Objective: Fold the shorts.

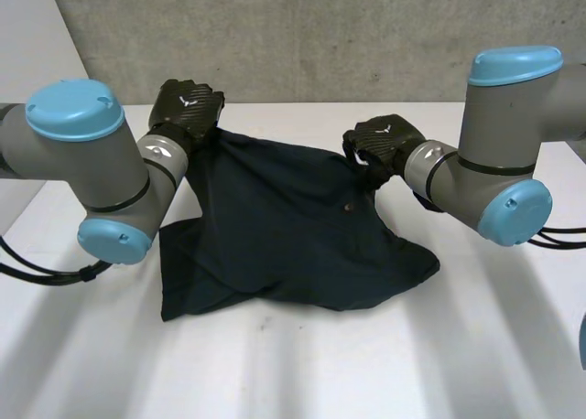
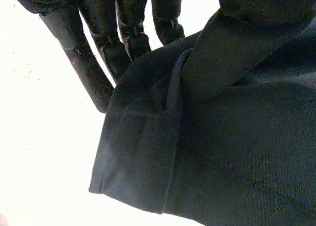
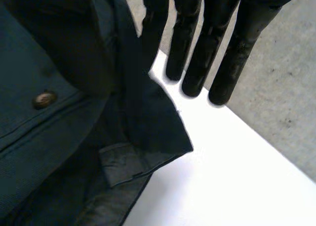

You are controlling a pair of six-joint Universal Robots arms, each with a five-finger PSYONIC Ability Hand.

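On shorts [image 1: 284, 231] corners: L hand [image 1: 187, 105], R hand [image 1: 383, 141] pinching.

Left hand [image 2: 106, 33]: black, fingers straight, tips hidden behind the cloth edge. Shorts [image 2: 222, 152]: dark fabric, one fold drawn up to the thumb side and pinched there, with the stitched hem corner just beyond the fingertips. Table [image 2: 34, 152]: white, beneath both.

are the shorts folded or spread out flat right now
Partly folded: the shorts are rumpled and held partly off the table, layers overlapping, with the left hand and right hand at their far corners.
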